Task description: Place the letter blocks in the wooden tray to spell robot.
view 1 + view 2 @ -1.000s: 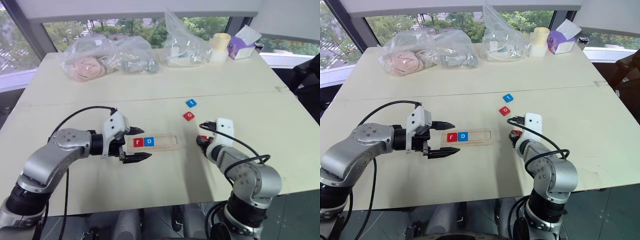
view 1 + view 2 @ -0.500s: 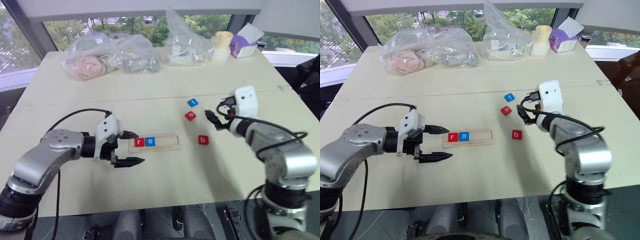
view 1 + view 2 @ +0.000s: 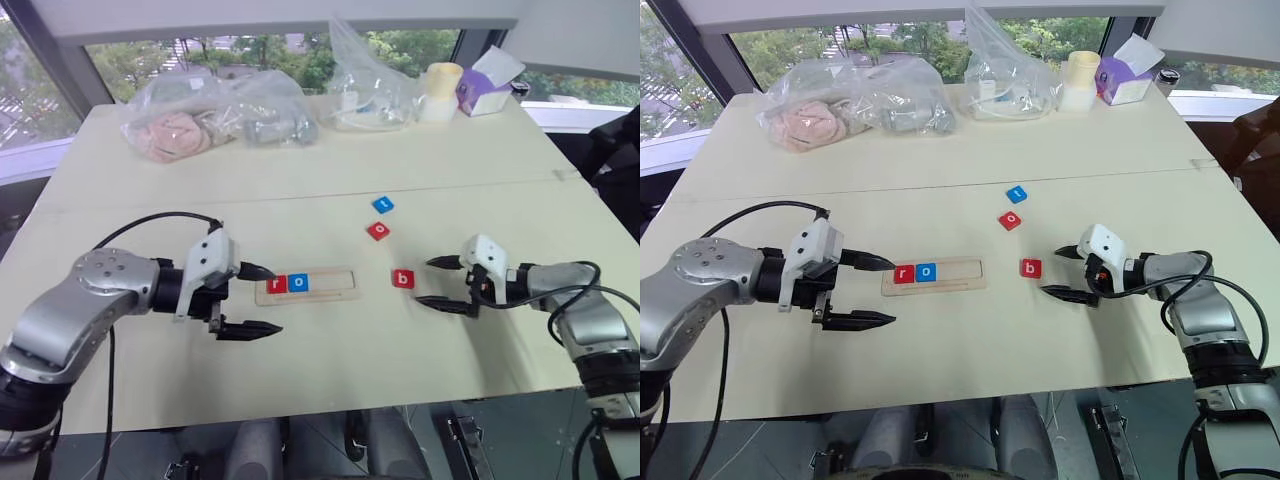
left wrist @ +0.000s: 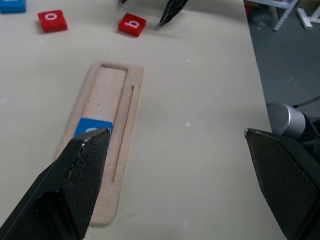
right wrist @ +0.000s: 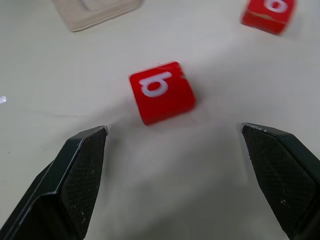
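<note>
One red b block [image 5: 162, 92] lies just ahead of the right gripper [image 3: 438, 282], jaws wide and empty; light, rigid, probably slick, so pinch opposite side edges.

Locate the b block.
In the head views the red b block lies on the table between the wooden tray and the open right gripper, untouched.

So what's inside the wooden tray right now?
The wooden tray holds a red r block and a blue o block at its left end; the remaining slot is bare. Nothing covers it.
</note>
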